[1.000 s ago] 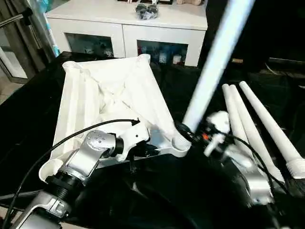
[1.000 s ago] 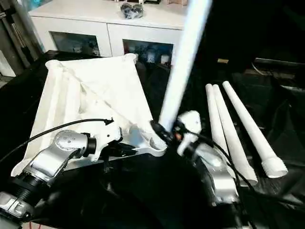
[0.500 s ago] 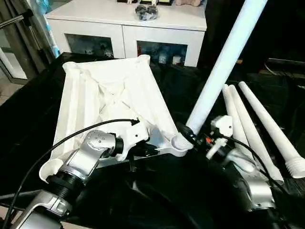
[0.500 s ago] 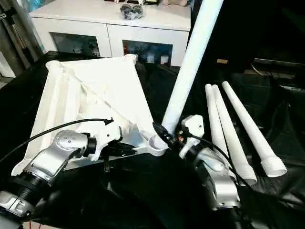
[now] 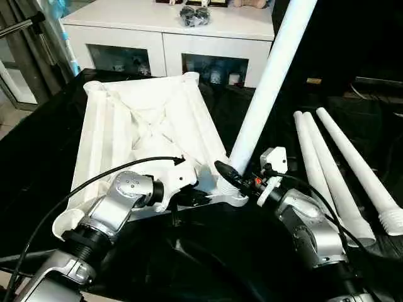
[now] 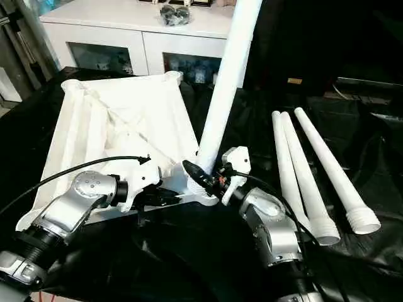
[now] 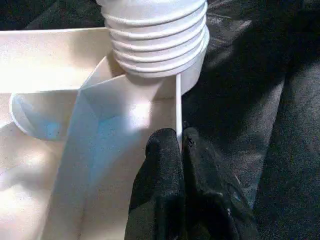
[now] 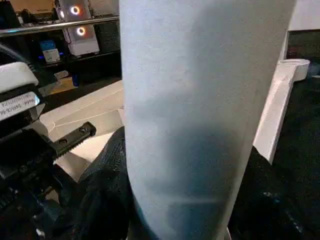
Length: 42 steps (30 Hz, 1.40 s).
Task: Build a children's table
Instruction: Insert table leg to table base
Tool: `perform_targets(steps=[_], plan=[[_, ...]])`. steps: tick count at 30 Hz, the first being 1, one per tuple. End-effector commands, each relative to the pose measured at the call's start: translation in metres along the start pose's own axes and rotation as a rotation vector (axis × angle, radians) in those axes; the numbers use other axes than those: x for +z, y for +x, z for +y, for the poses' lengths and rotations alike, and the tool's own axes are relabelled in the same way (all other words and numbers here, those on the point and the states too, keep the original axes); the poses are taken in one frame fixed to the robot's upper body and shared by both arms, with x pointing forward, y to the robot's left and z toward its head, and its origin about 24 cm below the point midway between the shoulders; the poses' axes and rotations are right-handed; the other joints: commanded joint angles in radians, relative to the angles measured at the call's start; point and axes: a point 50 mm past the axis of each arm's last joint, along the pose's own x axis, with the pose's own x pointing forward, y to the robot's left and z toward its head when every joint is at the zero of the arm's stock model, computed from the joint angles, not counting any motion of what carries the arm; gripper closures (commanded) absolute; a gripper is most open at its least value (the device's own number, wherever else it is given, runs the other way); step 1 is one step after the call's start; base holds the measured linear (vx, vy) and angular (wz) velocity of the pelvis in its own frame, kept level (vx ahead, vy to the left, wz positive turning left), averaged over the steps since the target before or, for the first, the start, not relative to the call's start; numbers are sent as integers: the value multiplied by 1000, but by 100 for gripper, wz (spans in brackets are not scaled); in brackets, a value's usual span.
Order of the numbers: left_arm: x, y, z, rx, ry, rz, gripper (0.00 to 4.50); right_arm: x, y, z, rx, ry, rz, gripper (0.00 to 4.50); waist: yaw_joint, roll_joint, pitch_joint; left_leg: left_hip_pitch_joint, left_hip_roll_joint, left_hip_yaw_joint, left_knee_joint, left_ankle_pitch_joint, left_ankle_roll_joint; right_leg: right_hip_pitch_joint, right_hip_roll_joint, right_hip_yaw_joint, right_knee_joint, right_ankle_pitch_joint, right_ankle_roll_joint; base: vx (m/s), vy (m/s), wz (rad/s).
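Right hand (image 5: 234,180) holds a white leg (image 5: 267,85) near its threaded end, tilted, at the near corner socket (image 7: 30,117) of the upturned tabletop (image 5: 148,129) on the black worktop (image 5: 38,157). Left hand (image 7: 181,150) is pinched shut on the tabletop's thin edge beside that socket. Risk: the tilted thread likely jams or cross-threads; the edge pinch may slip and the top shift. Three spare legs (image 5: 343,167) lie to the right, two of them close together. White cabinet (image 5: 167,31) behind; nothing blocks.
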Motion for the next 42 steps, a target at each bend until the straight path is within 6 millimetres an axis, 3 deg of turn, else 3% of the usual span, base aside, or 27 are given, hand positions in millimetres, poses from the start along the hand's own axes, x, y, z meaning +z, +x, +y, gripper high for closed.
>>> perform_targets(steps=[1,3,4,8,9,11,12,16,22,24,25,35,42], plan=[[-14,-4,-1,11,-26,73,450,-8,-10,-5,-30,3,46,259,1,-3,-43,8,57,-21,-91,-265,10,24,-77,40,-85,-294,-207,0,0,0],[-15,-5,-1,10,-26,76,450,-10,-17,-8,-55,-2,53,259,0,-1,-43,8,56,-21,-92,-268,9,25,-76,40,-87,-292,-207,0,0,0],[-15,-5,0,9,-25,77,450,-12,-21,-10,-71,-7,60,259,0,5,-44,9,56,-21,-91,-268,8,25,-76,40,-86,-287,-208,0,0,0],[-14,-4,0,5,-21,79,450,-15,-28,-13,-96,-17,67,259,-1,3,-45,8,55,-20,-90,-266,12,26,-75,40,-85,-263,-218,0,0,0],[-14,-4,0,4,-21,80,450,-15,-29,-13,-98,-16,69,259,-1,12,-45,8,55,-22,-91,-268,10,25,-75,40,-85,-262,-220,0,0,0],[-14,-3,0,2,-19,81,450,-16,-31,-13,-100,-14,69,259,-2,7,-45,8,55,-21,-91,-274,10,26,-74,39,-85,-254,-223,0,0,0],[-13,-3,0,1,-18,82,450,-16,-32,-13,-101,-15,69,259,-1,13,-45,10,56,-21,-91,-277,8,25,-74,39,-85,-252,-224,0,0,0],[-13,-2,1,1,-15,83,450,-15,-33,-13,-103,-16,70,259,-2,10,-45,10,55,-21,-91,-275,11,27,-73,39,-84,-231,-230,0,0,0],[-13,-2,2,2,-10,84,450,-5,-26,-13,-69,-26,75,259,-2,4,-43,11,56,-21,-92,-289,9,26,-73,40,-88,-273,-220,0,0,0],[-13,-2,1,1,-10,84,450,-4,-26,-13,-62,-29,82,259,-1,7,-44,11,56,-21,-92,-281,10,25,-73,40,-87,-269,-219,0,0,0],[-13,-1,1,1,-10,84,450,-4,-25,-13,-54,-31,90,259,-1,2,-45,9,56,-21,-91,-272,12,27,-74,40,-85,-263,-220,0,0,0],[-12,-2,-1,-14,0,81,450,6,-7,-14,55,-75,251,259,-3,0,-43,10,54,-21,-90,-275,6,23,-74,40,-89,-322,-201,0,0,0],[-12,-1,-3,-33,12,83,450,2,-7,-10,216,-95,375,259,-1,-3,-47,7,56,-19,-85,-223,19,29,-74,40,-80,-223,-223,0,0,0]])
